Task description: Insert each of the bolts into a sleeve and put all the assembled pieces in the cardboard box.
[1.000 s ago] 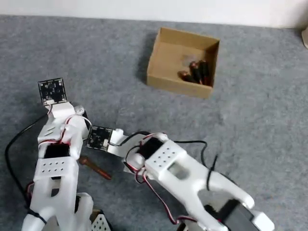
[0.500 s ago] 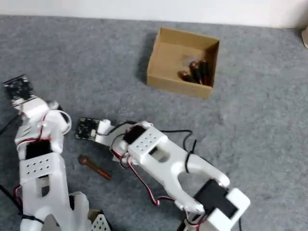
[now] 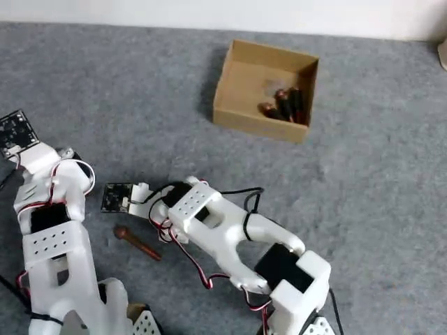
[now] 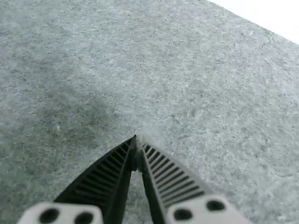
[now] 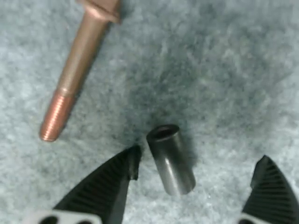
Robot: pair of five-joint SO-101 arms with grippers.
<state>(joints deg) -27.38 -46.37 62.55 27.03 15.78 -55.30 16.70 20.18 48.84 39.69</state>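
Hovering over the sleeve (image 5: 170, 158), my right pincer (image 5: 198, 165) is spread wide. One jaw is just beside the sleeve's wall and the other is well apart from it. The sleeve lies on its side on the grey bench (image 3: 363, 181), near the bolt (image 3: 137, 242) but not touching it. Seen from above, the bolt sits at about 8 o'clock on the bench. The cardboard box (image 3: 258, 125) is at 12 o'clock, with assembled pieces (image 3: 286, 105) inside. My left pincer (image 4: 137, 142) is pressed together, holding nothing, over bare bench.

I judge the sleeve to be a small, stiff metal tube, light but smooth and round, so it may roll or squirt out under a skewed squeeze. I would pinch it across its middle, with the jaws square to its length, and leave the open end free for the bolt.
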